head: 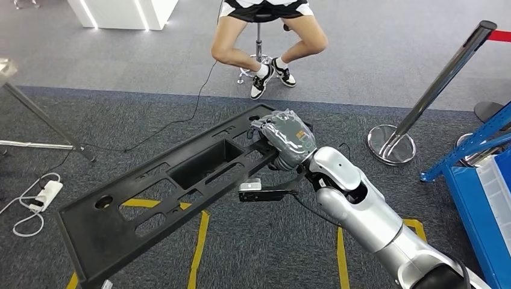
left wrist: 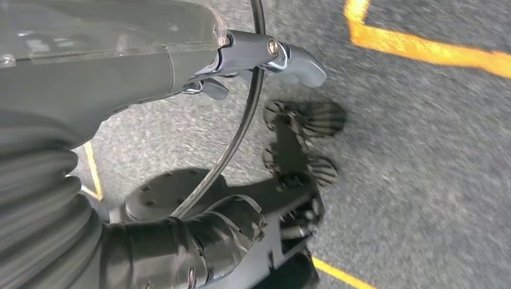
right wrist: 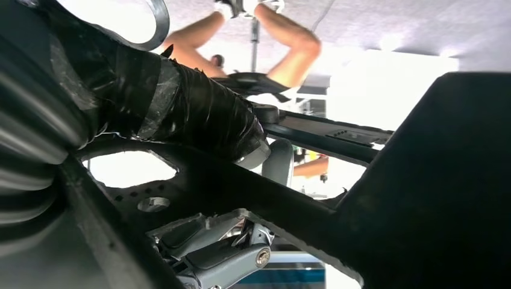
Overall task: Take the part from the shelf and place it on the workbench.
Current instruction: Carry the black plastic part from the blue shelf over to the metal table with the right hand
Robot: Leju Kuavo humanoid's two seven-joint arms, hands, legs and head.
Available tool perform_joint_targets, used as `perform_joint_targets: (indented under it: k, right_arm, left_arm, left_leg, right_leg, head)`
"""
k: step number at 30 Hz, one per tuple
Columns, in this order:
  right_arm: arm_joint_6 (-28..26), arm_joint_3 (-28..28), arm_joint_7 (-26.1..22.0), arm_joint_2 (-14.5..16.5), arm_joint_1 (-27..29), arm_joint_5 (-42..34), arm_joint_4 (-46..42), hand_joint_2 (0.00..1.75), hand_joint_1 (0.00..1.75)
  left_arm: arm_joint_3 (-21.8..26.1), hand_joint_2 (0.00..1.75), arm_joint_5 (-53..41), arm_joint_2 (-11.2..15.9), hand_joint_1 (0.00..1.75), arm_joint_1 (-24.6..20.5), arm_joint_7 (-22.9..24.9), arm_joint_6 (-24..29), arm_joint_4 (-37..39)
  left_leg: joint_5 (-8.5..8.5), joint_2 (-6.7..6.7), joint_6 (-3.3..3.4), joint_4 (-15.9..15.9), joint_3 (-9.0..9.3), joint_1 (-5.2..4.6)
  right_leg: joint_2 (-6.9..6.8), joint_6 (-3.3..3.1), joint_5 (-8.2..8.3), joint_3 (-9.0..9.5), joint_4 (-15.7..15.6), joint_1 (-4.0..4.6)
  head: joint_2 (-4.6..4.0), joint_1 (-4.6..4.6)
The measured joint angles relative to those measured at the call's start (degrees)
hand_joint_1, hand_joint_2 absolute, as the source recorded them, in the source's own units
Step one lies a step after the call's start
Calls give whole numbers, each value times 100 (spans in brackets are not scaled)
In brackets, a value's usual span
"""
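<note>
Across the middle of the head view, running from lower left toward the centre: one part (head: 175, 186), a long black moulded panel with a deep rectangular well and several slots and cut-outs, carried above the floor.

Holder: right hand (head: 284, 139), fingers wrapped over the panel's upper end near frame centre. The right wrist view showed the same part (right wrist: 422, 180) from beneath, with fingers (right wrist: 229, 259) curled under an inner bar.

Left hand (left wrist: 265, 60): seen in its own wrist view hanging over the floor, nothing in it; fingers spread open.

Handling, judged: stiff plastic, probably light for its length, yet held at one end only, so the free end would lever hard against the grip and swing in a turn. A hold nearer the well, or a second hand under the far end, would steady it. Smooth surface, likely slippery; thin bars between slots may flex.

Surface and room: grey carpet (head: 373, 66) marked with yellow tape (head: 202, 241). Seated person (head: 265, 36) on a stool, upper centre. Stanchion (head: 434, 90) on a round base, right. Blue rack (head: 482, 205), right edge. White cable (head: 30, 198), left. No workbench identifiable.
</note>
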Motion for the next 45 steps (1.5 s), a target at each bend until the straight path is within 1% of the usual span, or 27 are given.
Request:
perform_joint_targets:
  k: [1,3,5,6,8,10,12,14,16,17,19,21,23,24,26,27,29,30,32,34,36,38,39,40,42,43,45]
  right_arm:
    - [-1,1,-3,2,-6,-4,2,175,175]
    - [-8,0,-39,-9,-22,-27,13,175,175]
    - [-19,1,-89,-44,-27,-64,32,175,175]
    - [-22,1,-106,-60,-25,-78,43,175,175]
    - [-21,2,-113,-72,-19,-89,77,175,175]
    - [-16,2,-104,-68,-36,-96,104,175,175]
    - [-13,2,-96,-64,-86,-104,134,175,175]
    - [-15,4,-102,-61,-125,-119,164,175,175]
    - [-19,8,-111,-56,-152,-134,176,175,175]
    - [-20,9,-113,-54,-167,-139,182,175,175]
    - [-22,10,-115,-46,-192,-151,188,175,175]
    - [-24,11,-119,-43,-205,-166,193,175,175]
    - [-23,11,-120,-43,-205,-172,203,175,175]
    - [-22,12,-120,-41,-202,-172,207,175,175]
    - [-22,13,-120,-36,-205,-172,209,175,175]
    - [-22,13,-120,-34,-209,-172,208,175,175]
    - [-22,14,-120,-33,-217,-172,206,175,175]
    - [-22,16,-120,-32,-220,-172,205,175,175]
    - [-22,18,-120,-20,-228,-172,203,175,175]
    - [-22,19,-119,-9,-242,-173,204,175,175]
    - [-23,20,-121,-7,-246,-181,218,175,175]
    - [-24,22,-125,-8,-229,-190,241,175,175]
    - [-23,26,-126,-8,-217,-191,254,175,175]
    - [-23,29,-127,-8,-210,-191,267,175,175]
    - [-23,36,-127,-8,-215,-191,291,175,175]
    - [-23,37,-127,-9,-222,-191,307,175,175]
    - [-24,41,-133,-6,-235,-191,333,175,175]
  left_arm:
    - [-75,175,80,31,0,11,7,29,1]
    - [-249,175,233,68,0,-4,1,70,2]
    - [-409,175,329,76,0,-60,-14,84,4]
    - [-476,175,368,78,0,-83,-22,89,4]
    - [-605,175,498,84,0,-90,-37,119,4]
    - [-735,175,671,113,0,-72,-46,149,3]
    - [-854,175,803,164,0,-72,-63,149,2]
    - [-962,175,902,228,0,-101,-101,152,3]
    - [-1084,175,992,284,0,-112,-145,184,4]
    - [-1143,175,1030,298,0,-103,-160,210,4]
    - [-1235,175,1097,329,0,-107,-172,254,4]
    - [-1299,175,1169,341,0,-139,-177,280,4]
    - [-1388,175,1265,350,0,-152,-179,299,4]
    - [-1437,175,1314,355,0,-146,-179,306,4]
    - [-1530,175,1388,376,0,-133,-185,323,4]
    - [-1568,175,1410,385,0,-135,-189,327,3]
    - [-1633,175,1431,405,0,-146,-197,332,1]
    - [-1663,175,1435,417,0,-148,-200,335,1]
    - [-1709,175,1456,449,0,-136,-200,359,0]
    - [-1734,175,1494,472,0,-139,-206,385,0]
    - [-1771,175,1542,478,0,-184,-233,391,0]
    - [-1832,175,1597,481,0,-229,-262,393,0]
    - [-1860,175,1623,481,0,-236,-270,399,0]
    - [-1884,175,1645,481,0,-231,-274,408,0]
    - [-1929,175,1673,478,0,-217,-276,439,0]
    - [-1958,175,1682,474,0,-216,-281,451,1]
    - [-2002,175,1703,469,0,-231,-297,464,4]
  left_leg:
    - [31,-56,16,-46,16,11]
    - [102,-166,62,-153,60,41]
    - [141,-287,99,-193,67,56]
    - [147,-354,110,-186,57,54]
    - [146,-508,114,-153,40,50]
    - [129,-665,106,-96,27,52]
    - [106,-802,77,-19,-23,56]
    - [111,-922,22,20,-106,81]
    - [139,-1049,-46,-3,-146,111]
    - [133,-1025,-75,1,-154,109]
    - [-5,-742,-144,246,-270,103]
    - [-289,-419,-227,877,-591,140]
    - [-428,-334,-290,1421,-904,200]
    - [-352,-316,-313,1429,-933,227]
    - [46,-219,-335,824,-664,263]
    - [200,-90,-335,441,-466,243]
    - [311,102,-283,-30,-228,175]
    - [265,123,-244,-65,-208,133]
    - [237,8,-151,-98,-185,120]
    - [209,-122,-54,-158,-95,132]
    - [174,-249,35,-191,-10,134]
    - [123,-396,98,-187,55,111]
    - [91,-483,113,-180,95,98]
    - [51,-573,118,-169,142,88]
    - [-45,-747,109,-135,242,85]
    - [-92,-821,95,-115,267,89]
    - [-151,-947,44,-84,242,124]
  right_leg:
    - [-12,24,-14,9,5,-12]
    - [212,61,-162,-56,196,-33]
    - [530,70,-482,-330,783,-39]
    - [599,73,-624,-507,1136,-35]
    - [641,80,-636,-687,1463,-28]
    - [700,67,-256,-478,986,-29]
    - [947,45,24,-186,321,-58]
    - [1098,35,49,-96,63,-64]
    - [984,-1,71,-73,-5,-52]
    - [915,-32,85,-41,-51,-56]
    - [770,-86,118,43,-162,-77]
    - [620,-109,111,103,-211,-64]
    - [464,-107,75,135,-216,-60]
    - [390,-97,50,155,-216,-61]
    - [260,-61,-7,216,-215,-65]
    - [201,-33,-38,251,-222,-60]
    - [100,32,-90,303,-230,-35]
    - [49,67,-110,324,-242,-23]
    - [-31,146,-163,379,-259,-32]
    - [177,191,-273,342,-87,-74]
    - [515,184,-502,-9,556,-89]
    - [631,173,-678,-541,1334,-73]
    - [643,165,-631,-729,1520,-66]
    - [652,149,-461,-808,1478,-58]
    - [748,91,104,-675,831,-33]
    - [885,62,321,-559,487,-30]
    - [1098,36,427,-379,33,-28]
  head:
    - [0,0]
    - [0,2]
    - [0,3]
    - [0,4]
    - [0,3]
    - [0,4]
    - [0,1]
    - [0,-2]
    - [0,-1]
    - [0,-3]
    - [0,-20]
    - [0,-34]
    - [0,-34]
    - [0,-34]
    - [0,-34]
    - [0,-35]
    - [0,-31]
    - [0,-28]
    - [0,-26]
    - [0,-24]
    - [0,-21]
    - [0,-21]
    - [0,-21]
    - [0,-21]
    - [0,-20]
    - [0,-26]
    - [0,-39]
